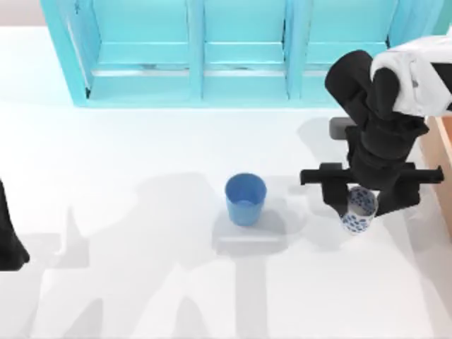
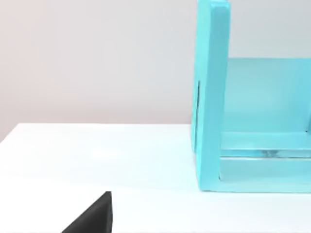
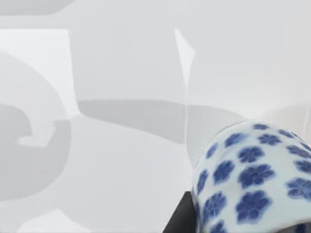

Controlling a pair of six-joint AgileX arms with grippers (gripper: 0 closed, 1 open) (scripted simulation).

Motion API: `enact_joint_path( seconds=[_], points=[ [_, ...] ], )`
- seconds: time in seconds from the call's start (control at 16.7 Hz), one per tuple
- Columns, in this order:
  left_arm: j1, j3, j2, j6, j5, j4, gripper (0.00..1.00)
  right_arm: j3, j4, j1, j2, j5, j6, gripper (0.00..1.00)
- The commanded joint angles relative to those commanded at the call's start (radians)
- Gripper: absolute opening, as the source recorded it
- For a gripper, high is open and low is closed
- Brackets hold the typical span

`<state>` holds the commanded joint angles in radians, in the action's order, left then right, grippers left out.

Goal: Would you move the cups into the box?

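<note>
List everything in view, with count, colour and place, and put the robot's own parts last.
Blue cup: one, plain blue, upright near the table's middle.
Patterned cup: one, white with blue flowers, right of the blue cup, at the right gripper.
Shelf unit: one, turquoise, along the table's far edge.
Box: one, tan, partly visible at the right edge.
Table: one, white.
Left arm: one, black, parked at the left edge.
Right gripper: one, black, closed around the patterned cup, holding it.
</note>
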<state>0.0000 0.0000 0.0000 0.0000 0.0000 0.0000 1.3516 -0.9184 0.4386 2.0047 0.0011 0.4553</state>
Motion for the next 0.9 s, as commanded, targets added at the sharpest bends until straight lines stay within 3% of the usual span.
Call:
enact_joint_path(
  seconds=[0.66, 0.9],
  points=[
    [0.000, 0.000, 0.000, 0.000, 0.000, 0.000, 1.00, 0.055, -0.074, 0.069, -0.082, 0.007, -0.003, 0.00],
    [0.000, 0.000, 0.000, 0.000, 0.000, 0.000, 1.00, 0.065, -0.188, -0.014, -0.129, 0.021, -0.061, 0.00]
  ],
)
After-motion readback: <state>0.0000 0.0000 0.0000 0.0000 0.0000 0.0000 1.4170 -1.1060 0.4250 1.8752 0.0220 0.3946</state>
